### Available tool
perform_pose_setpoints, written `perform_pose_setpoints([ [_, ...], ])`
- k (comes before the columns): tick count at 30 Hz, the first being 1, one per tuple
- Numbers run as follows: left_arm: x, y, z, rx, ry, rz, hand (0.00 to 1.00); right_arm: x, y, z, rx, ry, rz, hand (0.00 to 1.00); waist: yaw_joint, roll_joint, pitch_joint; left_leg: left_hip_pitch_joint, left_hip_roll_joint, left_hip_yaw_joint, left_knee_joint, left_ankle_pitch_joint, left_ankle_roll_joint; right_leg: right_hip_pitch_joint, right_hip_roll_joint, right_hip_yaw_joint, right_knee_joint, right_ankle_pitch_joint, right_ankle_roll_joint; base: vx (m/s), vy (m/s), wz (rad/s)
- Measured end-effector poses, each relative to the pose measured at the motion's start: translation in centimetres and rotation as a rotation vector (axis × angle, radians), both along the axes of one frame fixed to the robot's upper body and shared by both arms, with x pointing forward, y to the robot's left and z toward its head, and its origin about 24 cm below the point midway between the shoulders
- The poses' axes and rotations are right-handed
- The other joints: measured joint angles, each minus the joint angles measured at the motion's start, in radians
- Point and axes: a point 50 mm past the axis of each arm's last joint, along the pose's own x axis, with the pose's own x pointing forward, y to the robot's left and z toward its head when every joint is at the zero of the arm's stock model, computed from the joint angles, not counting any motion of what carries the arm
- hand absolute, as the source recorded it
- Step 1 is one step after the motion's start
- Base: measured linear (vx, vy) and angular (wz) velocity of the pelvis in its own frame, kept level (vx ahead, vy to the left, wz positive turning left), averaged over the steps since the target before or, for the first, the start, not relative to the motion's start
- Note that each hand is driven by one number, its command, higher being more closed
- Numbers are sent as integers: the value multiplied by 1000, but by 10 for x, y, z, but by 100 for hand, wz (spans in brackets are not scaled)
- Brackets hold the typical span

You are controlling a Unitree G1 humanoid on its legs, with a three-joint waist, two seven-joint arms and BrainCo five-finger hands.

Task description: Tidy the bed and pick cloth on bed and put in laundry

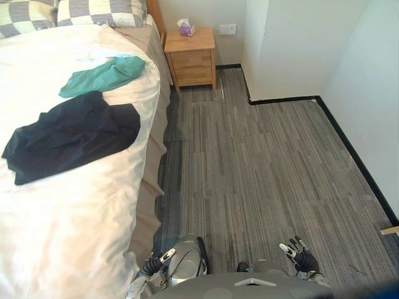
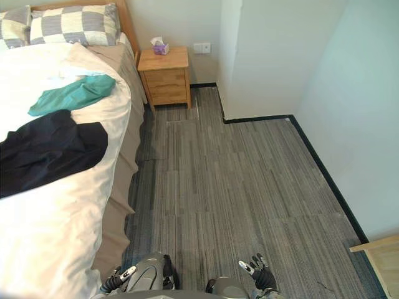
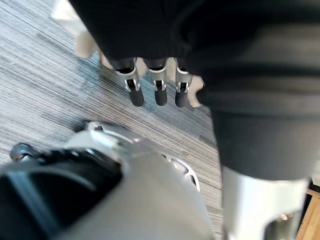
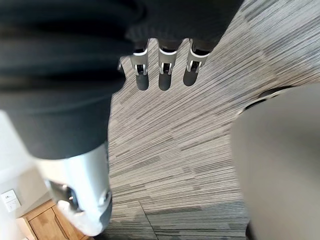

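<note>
A black garment (image 1: 72,136) lies spread on the white bed (image 1: 68,212), at its middle left. Beyond it, nearer the pillows, lies a crumpled teal cloth (image 1: 103,76). Both hands hang low at my sides over the carpet, far from the cloths. My left hand (image 1: 157,260) shows at the bottom edge beside the bed's corner, its fingers (image 3: 159,91) straight and holding nothing. My right hand (image 1: 298,255) shows at the bottom right, fingers (image 4: 165,74) straight, nothing in it.
A wooden nightstand (image 1: 191,58) with a tissue box (image 1: 186,28) stands by the bed's head. Checkered pillows (image 1: 103,11) lie at the headboard. Grey carpet (image 1: 268,174) stretches to the right, bounded by white walls with a jutting corner (image 1: 249,93). A wooden piece (image 2: 377,255) shows at far right.
</note>
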Motion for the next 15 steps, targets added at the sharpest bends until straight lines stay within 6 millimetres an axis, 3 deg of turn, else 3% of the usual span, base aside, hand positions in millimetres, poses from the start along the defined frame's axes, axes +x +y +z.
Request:
perform_pose_setpoints([
  [3, 0, -2, 0, -14, -10, 12, 0, 1, 6, -1, 4, 0, 20, 0, 16, -7, -6, 5, -21, -3, -122, 102, 17, 34, -20, 43, -8, -42, 34, 433, 147, -50],
  [4, 1, 0, 0, -14, -15, 10, 0, 2, 11, -1, 5, 5, 47, 0, 19, -20, -17, 19, -37, 14, -107, 131, 66, 56, -43, 66, -13, -71, 46, 538, 224, -47],
  [5, -5, 5, 0, -2, -1, 11, 0, 2, 16, -2, 10, 10, 60, 0, 21, -34, -51, 23, -53, 50, -76, 82, 107, 62, -78, 81, -21, -89, 61, 577, 241, -47],
  [7, -5, 9, 1, 13, 7, -10, 0, 1, 25, -4, 33, 17, 50, 0, 22, -53, -73, 46, -77, 80, -60, 7, 117, 44, -116, 86, 66, -75, 97, 623, 216, -41],
  [9, -5, 14, 0, 37, 31, -80, 0, -2, 25, -5, 42, 23, 10, 0, 11, -64, -81, 109, -111, 78, -76, -34, 129, -20, -155, 80, 301, -40, 143, 569, 189, 0],
  [10, 0, 17, 1, 54, 35, -136, 0, -8, 23, -7, 44, 43, -12, 0, 1, -74, -83, 166, -143, 75, -109, -57, 130, -95, -191, 79, 505, 20, 151, 536, 114, 30],
  [11, -1, 20, 1, 65, 50, -175, 0, -12, 21, -9, 47, 60, -21, 0, -10, -83, -85, 236, -169, 65, -151, -60, 129, -146, -228, 58, 670, 40, 145, 533, 81, 31],
  [13, 4, 20, 2, 73, 44, -214, 0, -9, 18, -8, 33, 56, -21, 0, -30, -80, -84, 325, -176, 47, -210, -40, 130, -200, -245, 19, 772, 38, 143, 467, 25, 36],
  [15, 16, 15, 3, 71, 21, -251, 0, -4, 18, -7, 32, 38, -20, 0, -38, -69, -81, 420, -169, 25, -291, -18, 115, -256, -228, -4, 751, 27, 134, 432, -15, 30],
])
